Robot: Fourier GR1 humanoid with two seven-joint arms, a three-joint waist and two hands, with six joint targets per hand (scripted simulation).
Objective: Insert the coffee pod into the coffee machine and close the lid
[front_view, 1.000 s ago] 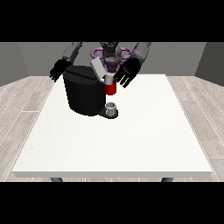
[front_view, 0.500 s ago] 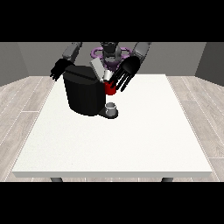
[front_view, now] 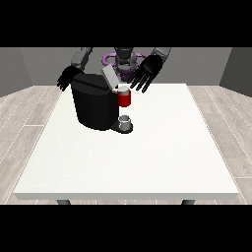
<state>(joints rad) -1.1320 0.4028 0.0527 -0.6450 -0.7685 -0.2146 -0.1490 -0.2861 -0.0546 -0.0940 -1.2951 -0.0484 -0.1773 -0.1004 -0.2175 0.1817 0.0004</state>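
Observation:
The black coffee machine (front_view: 93, 106) stands on the table's far left part. Its grey lid (front_view: 110, 76) is tilted up and open. A pale coffee pod (front_view: 122, 88) sits on top of the machine's red pod holder (front_view: 125, 99). The hand at the view's right (front_view: 146, 71) hovers just right of and above the pod, fingers spread and straight, holding nothing. Behind the machine's far left corner is the hand at the view's left (front_view: 67, 78), fingers relaxed and pointing down, partly hidden by the machine.
A small grey cup (front_view: 125, 121) stands on the machine's base under the red holder. The white table (front_view: 147, 157) stretches wide in front and to the right of the machine.
The hand at the view's right has drawn back up and to the right, away from the red holder. The pod now shows on top of the holder. The other hand barely moved.

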